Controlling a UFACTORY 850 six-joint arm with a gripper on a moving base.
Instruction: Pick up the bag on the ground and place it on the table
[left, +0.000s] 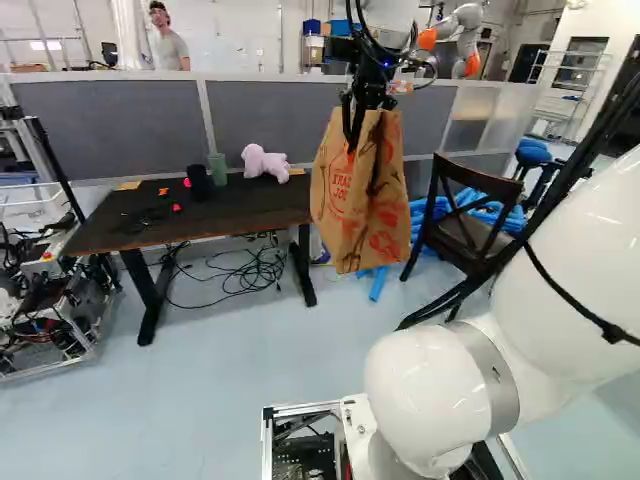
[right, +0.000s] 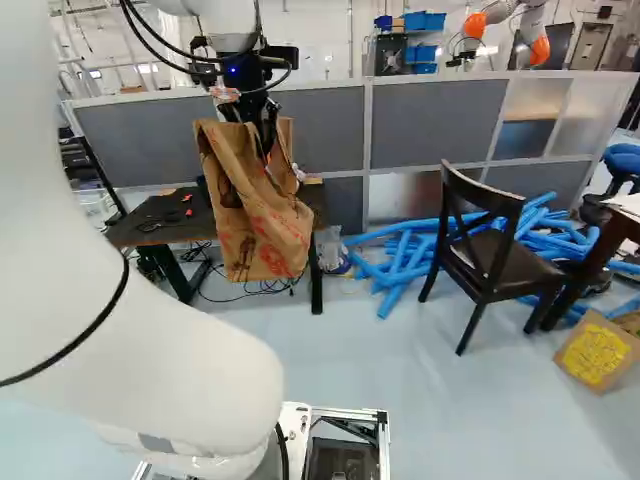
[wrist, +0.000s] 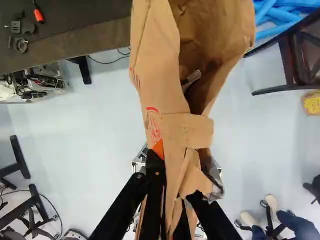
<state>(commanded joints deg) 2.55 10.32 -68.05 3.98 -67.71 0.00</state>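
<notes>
Between the clamped fingers of the black gripper, a brown paper bag pinched at its top, body hanging below the fingertips in the air, between the dark table and the wooden chair in the left base view.

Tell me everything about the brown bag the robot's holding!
The brown bag looks like paper, creased and printed in red. The black gripper pinches it near its top, so it hangs in the air, not yet on the dark table. Its mouth gapes; something pale shows inside, but I can't tell what.
</notes>
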